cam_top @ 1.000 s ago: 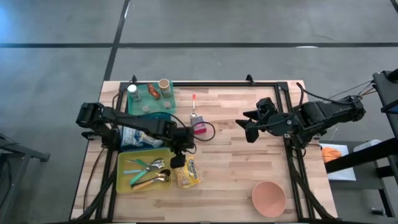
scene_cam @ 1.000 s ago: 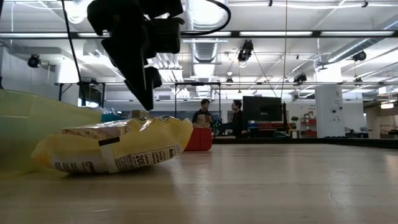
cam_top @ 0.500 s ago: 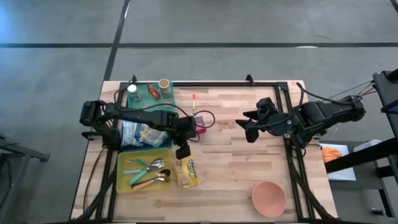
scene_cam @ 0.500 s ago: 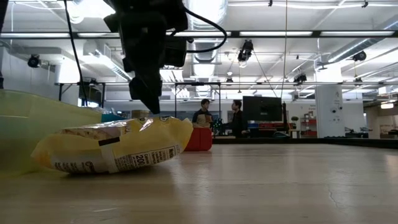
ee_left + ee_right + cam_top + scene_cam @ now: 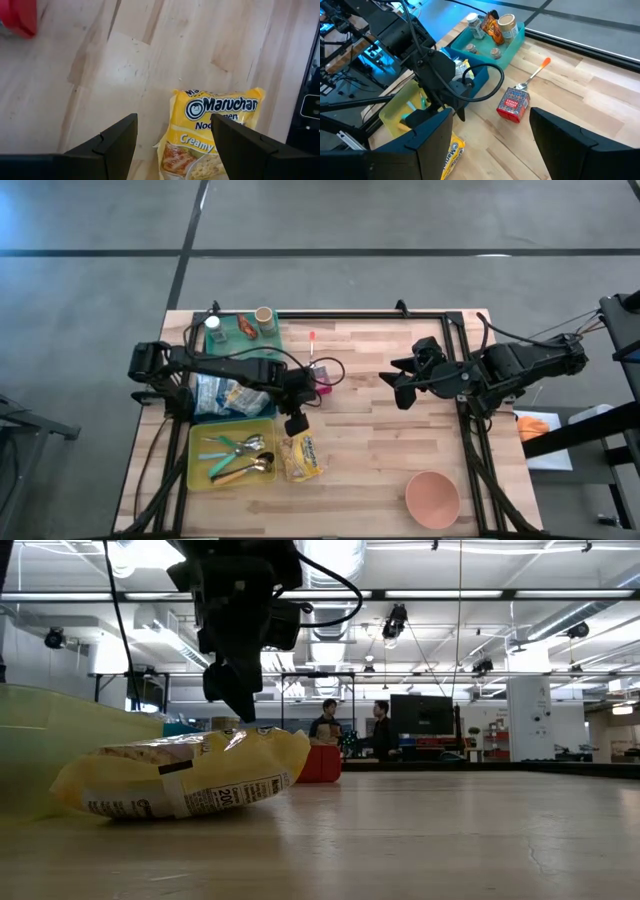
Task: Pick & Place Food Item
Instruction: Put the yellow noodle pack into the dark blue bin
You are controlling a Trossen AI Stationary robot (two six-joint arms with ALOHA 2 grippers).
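The noodle packet is cut off at the frame edge. It is yellow and lying flat. The left gripper is held open above it, nothing gripped.

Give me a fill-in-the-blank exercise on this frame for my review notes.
1. The left gripper hangs over the yellow ____ packet with its jaws open.
2. The cutlery lies in the ____ tray.
3. The pink bowl stands nearest the ____ arm's side of the table.
4. The right gripper holds ____.

Missing words: noodle; yellow; right; nothing
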